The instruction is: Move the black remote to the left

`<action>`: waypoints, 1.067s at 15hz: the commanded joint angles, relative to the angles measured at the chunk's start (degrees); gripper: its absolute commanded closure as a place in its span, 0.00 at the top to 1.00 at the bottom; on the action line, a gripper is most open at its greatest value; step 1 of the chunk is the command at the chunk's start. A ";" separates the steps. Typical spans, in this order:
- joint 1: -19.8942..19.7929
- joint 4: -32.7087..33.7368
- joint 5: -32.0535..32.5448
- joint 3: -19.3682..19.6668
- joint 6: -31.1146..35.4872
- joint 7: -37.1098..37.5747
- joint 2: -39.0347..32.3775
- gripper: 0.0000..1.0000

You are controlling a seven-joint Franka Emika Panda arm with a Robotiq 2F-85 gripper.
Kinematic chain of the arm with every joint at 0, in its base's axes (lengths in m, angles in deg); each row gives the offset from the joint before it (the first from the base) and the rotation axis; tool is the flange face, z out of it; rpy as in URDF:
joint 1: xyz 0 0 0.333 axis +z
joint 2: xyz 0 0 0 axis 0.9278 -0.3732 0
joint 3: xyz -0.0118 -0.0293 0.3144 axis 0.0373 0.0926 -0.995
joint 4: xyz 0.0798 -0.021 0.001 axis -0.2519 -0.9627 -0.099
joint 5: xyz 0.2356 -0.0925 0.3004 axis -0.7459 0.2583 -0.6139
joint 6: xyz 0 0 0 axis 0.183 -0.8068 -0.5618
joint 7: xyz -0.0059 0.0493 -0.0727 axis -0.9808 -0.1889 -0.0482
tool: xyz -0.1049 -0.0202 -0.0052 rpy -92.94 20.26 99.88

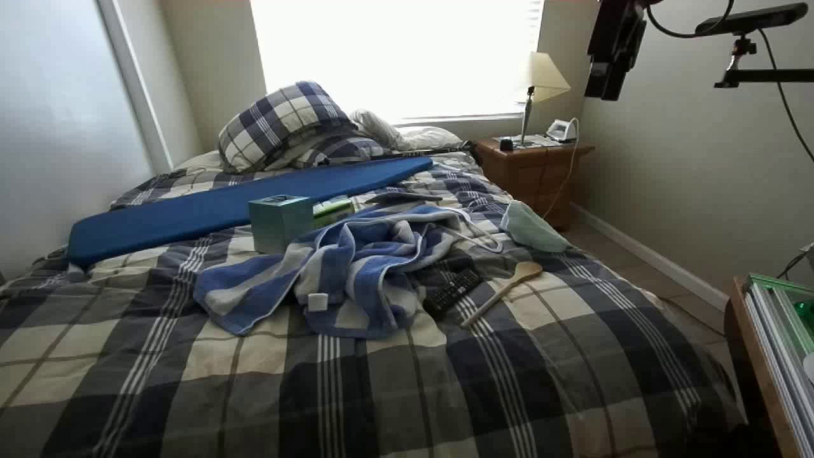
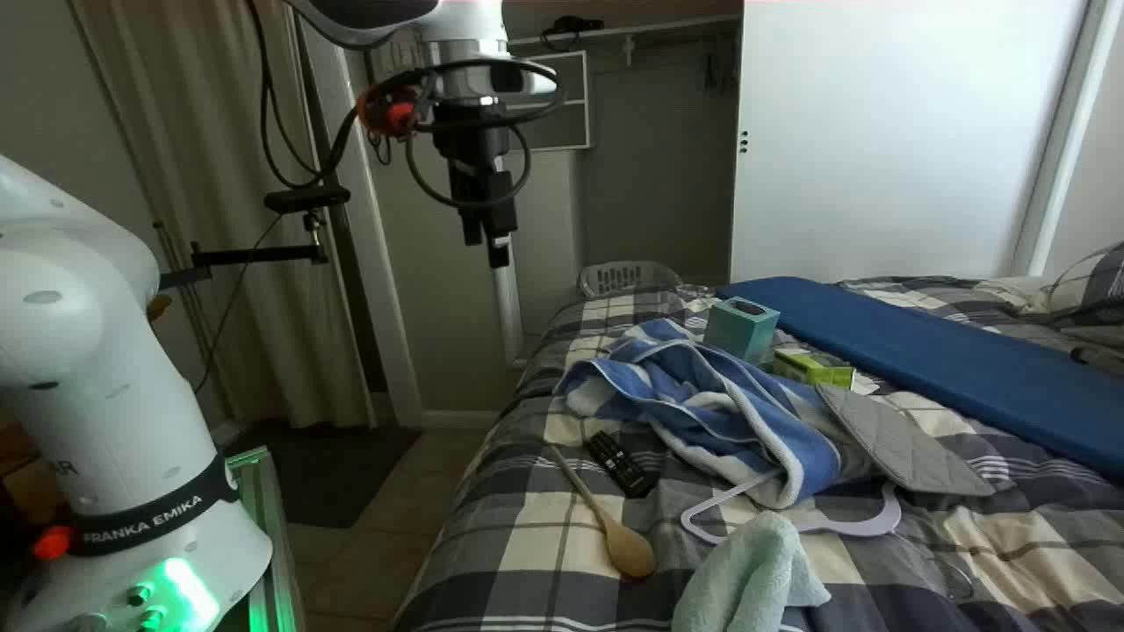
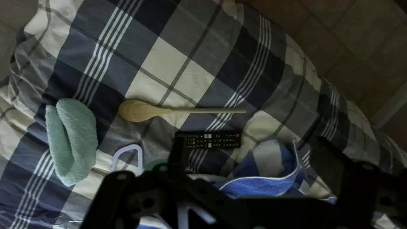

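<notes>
The black remote lies flat on the plaid bed in both exterior views [image 1: 453, 294] [image 2: 620, 463], between a striped towel and a wooden spoon. It also shows in the wrist view [image 3: 213, 140], where one dark finger overlaps its end in the picture. My gripper [image 2: 486, 250] hangs high above the bed, well apart from the remote. In the wrist view the gripper [image 3: 251, 143] is open, with its fingers wide apart and nothing between them. In an exterior view the gripper [image 1: 606, 86] shows at the top right.
The blue-and-white towel [image 1: 362, 273] touches or nearly touches the remote. The wooden spoon [image 2: 606, 527] lies alongside it. A white hanger [image 2: 843, 527], a green cloth [image 2: 755, 579], a teal box [image 1: 280, 222], a grey pad [image 2: 904, 443] and a blue ironing board [image 1: 210, 203] also lie on the bed.
</notes>
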 commanded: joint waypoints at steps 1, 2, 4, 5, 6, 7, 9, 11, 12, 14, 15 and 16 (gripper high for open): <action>-0.87 0.11 -0.49 -0.76 -0.15 -0.43 -0.09 1.00; -0.87 0.11 -0.49 -0.76 -0.15 -0.44 -0.09 1.00; -0.87 0.11 -0.49 -0.76 -0.15 -0.43 -0.09 1.00; -0.87 0.11 -0.49 -0.76 -0.15 -0.43 -0.09 1.00; -0.87 0.11 -0.49 -0.76 -0.15 -0.43 -0.10 1.00; -0.70 0.09 2.06 -2.01 -0.98 -1.29 -1.19 1.00; 0.81 -0.20 3.94 -2.55 -1.84 -5.31 -2.91 1.00; 1.44 0.22 6.48 -4.01 -0.03 -7.37 -6.15 1.00; 1.58 0.61 8.56 -5.00 2.79 -7.67 -9.05 1.00; 1.62 0.94 13.07 -6.54 9.74 -7.50 -14.61 1.00; 1.44 1.29 15.44 -7.02 13.57 -7.61 -17.56 1.00; 0.98 1.71 18.18 -7.41 18.13 -7.37 -20.50 1.00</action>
